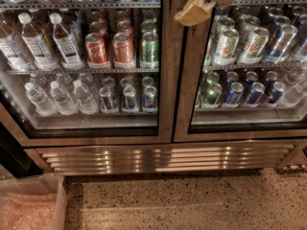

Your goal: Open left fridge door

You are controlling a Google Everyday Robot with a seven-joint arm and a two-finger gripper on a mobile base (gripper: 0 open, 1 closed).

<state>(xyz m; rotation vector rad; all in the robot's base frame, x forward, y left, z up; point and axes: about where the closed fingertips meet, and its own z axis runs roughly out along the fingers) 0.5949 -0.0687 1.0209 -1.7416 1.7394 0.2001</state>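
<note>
The fridge fills the view, with its louvred steel grille (163,158) along the base. The left fridge door (166,90) is a glass pane in a steel frame. Behind it are water bottles (57,97) and red, green and blue cans (123,49) on wire shelves. Its right edge lies level with the twin right door (183,104) at the centre seam. My gripper (195,9) is at the top of the view, in front of that seam, over the right door's inner frame. It holds nothing that I can see.
A clear plastic bin (29,206) with pinkish contents stands on the speckled floor (192,200) at the lower left. A dark gap (8,152) runs beside the fridge's left side. The right door shows silver-green and blue cans (240,47).
</note>
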